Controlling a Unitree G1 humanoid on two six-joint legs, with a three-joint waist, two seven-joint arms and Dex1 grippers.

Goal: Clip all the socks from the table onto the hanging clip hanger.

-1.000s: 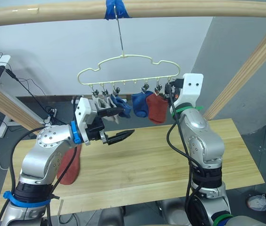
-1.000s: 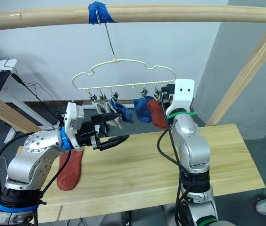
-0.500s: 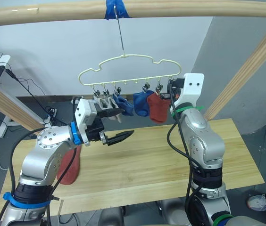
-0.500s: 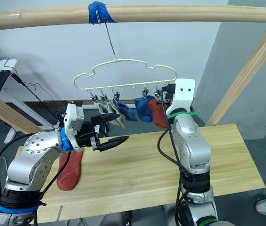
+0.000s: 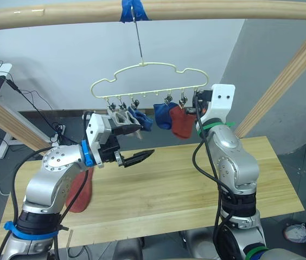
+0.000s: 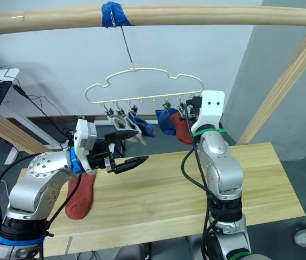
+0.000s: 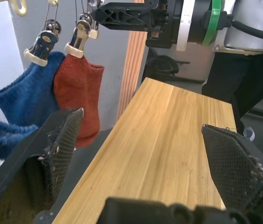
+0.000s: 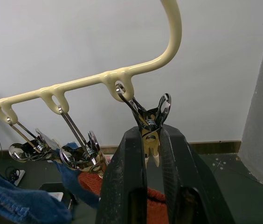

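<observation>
The cream clip hanger hangs by its hook from the taped pole. Clipped to it are two grey socks, two blue socks and a rust-red sock. Another rust-red sock lies on the table at the left, partly behind my left arm. My left gripper is held open and empty above the table, below the grey socks. My right gripper is raised at the hanger's right end, shut on the end metal clip, which holds no sock.
A round wooden pole with blue tape spans overhead, with slanted poles at both sides. Cables and a stand lie on the floor at the far left. A shoe shows past the table's right edge.
The hanger has swung slightly and the clipped socks have swayed up and to the right. Both arms have stayed about where they were.
</observation>
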